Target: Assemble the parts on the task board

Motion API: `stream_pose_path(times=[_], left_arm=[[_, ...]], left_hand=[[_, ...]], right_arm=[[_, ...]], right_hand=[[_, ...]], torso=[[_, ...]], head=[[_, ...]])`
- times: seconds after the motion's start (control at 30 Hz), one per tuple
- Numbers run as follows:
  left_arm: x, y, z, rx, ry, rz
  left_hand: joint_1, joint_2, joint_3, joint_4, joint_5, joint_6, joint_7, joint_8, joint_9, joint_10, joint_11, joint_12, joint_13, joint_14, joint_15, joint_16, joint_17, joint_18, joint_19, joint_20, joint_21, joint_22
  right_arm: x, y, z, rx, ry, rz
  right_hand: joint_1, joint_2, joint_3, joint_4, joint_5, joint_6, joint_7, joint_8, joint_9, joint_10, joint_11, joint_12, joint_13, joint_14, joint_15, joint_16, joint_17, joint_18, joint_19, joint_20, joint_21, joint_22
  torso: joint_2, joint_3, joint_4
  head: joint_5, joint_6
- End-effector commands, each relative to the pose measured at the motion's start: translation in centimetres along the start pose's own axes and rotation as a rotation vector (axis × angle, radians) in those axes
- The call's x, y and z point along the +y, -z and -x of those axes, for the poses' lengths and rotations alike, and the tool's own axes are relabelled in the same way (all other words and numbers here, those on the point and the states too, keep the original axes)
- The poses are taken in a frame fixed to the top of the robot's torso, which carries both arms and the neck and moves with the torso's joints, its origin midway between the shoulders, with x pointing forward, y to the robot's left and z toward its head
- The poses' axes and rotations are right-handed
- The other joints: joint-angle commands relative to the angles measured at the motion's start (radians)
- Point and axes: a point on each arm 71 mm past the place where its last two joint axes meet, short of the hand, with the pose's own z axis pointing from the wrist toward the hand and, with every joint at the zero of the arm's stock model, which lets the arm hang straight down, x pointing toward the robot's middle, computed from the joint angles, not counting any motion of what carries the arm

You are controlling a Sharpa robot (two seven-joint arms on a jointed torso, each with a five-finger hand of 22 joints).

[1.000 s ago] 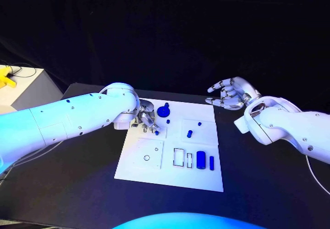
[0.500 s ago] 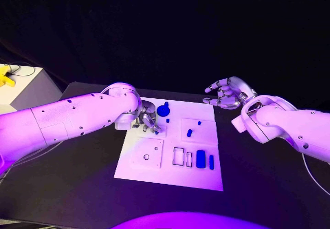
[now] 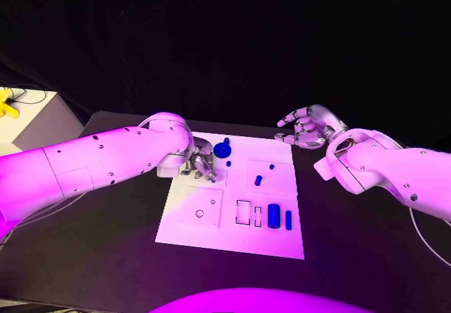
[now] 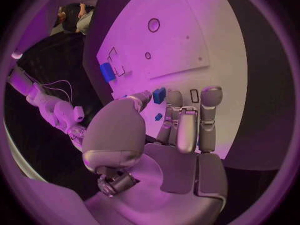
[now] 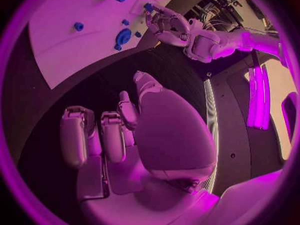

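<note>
black table (image 3: 113, 261) carries the task board (image 3: 277, 244); left hand (image 3: 200, 164) has parted fingers around a small blue part (image 4: 159, 95) over its far-left corner, right hand (image 3: 307, 128) hovers empty, fingers apart—a loose pinch could drop it.

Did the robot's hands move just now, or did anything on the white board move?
Hardly anything. The right hand drifted slightly toward the task board, holding nothing. The left hand stayed over the task board, fingers parted around a small blue part. The other blue parts stayed put.
</note>
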Motion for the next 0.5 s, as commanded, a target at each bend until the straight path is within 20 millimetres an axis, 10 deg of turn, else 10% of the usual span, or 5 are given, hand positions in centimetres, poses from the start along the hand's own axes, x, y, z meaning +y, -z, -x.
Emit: stream_pose_path(times=[0.03,0.5], left_arm=[[-0.24,0.0,-0.09,0.025,0.0,-0.008],[-0.3,-0.07,0.07,0.005,0.047,-0.025]], left_hand=[[0.015,0.002,0.007,0.0,0.002,-0.006,-0.002,0.005,0.002,-0.01,-0.001,-0.005,-0.005,0.014,-0.004,0.002,0.021,-0.016,-0.006,0.001,0.003,-0.001],[0.088,0.042,0.067,-0.004,0.003,-0.012,-0.005,0.008,0.011,-0.028,-0.003,-0.021,-0.034,0.012,-0.005,0.001,0.02,-0.014,-0.018,0.002,0.004,-0.007]], right_arm=[[0.0,-0.03,-0.21,0.019,0.006,0.001],[-0.12,-0.09,-0.44,0.028,0.008,-0.007]], right_hand=[[-0.006,0.001,0.006,-0.002,0.002,-0.006,-0.001,-0.005,-0.001,-0.005,0.001,-0.005,-0.001,0.081,0.009,-0.006,0.184,0.019,0.035,0.008,-0.005,0.142],[-0.006,0.002,0.009,-0.003,0.006,-0.006,-0.001,-0.005,-0.002,-0.005,0.001,-0.005,-0.001,0.081,0.009,-0.007,0.183,0.019,0.034,0.008,-0.005,0.141]], torso=[[0.001,0.0009,-0.0009],[0.001,0.0017,-0.0004]], head=[[0.0,-0.001],[0.0,-0.004]])
